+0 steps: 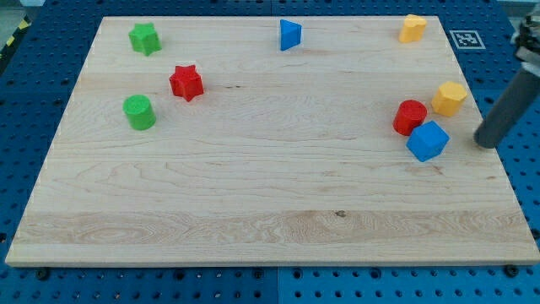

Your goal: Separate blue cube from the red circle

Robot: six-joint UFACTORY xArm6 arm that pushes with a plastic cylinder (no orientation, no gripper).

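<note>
Right now blue cube sits touching red circle, low and to the view's right of it, near the counter's right edge. Yellow hexagon-ish block is just beside the red circle on its upper right, so that cluster is tight; pushing the cube toward the view's bottom or left looks like the cleanest way to split them without dragging the yellow one. My tip rests just right of the blue cube, apart from it, about level with it. Rod leans up toward the view's top right, arm body out of frame. No claw on this rig, just a bare rod, nothing held. From this side a straight push left would likely shove the cube along the circle; probably needs no repositioning above the cube first.
</note>
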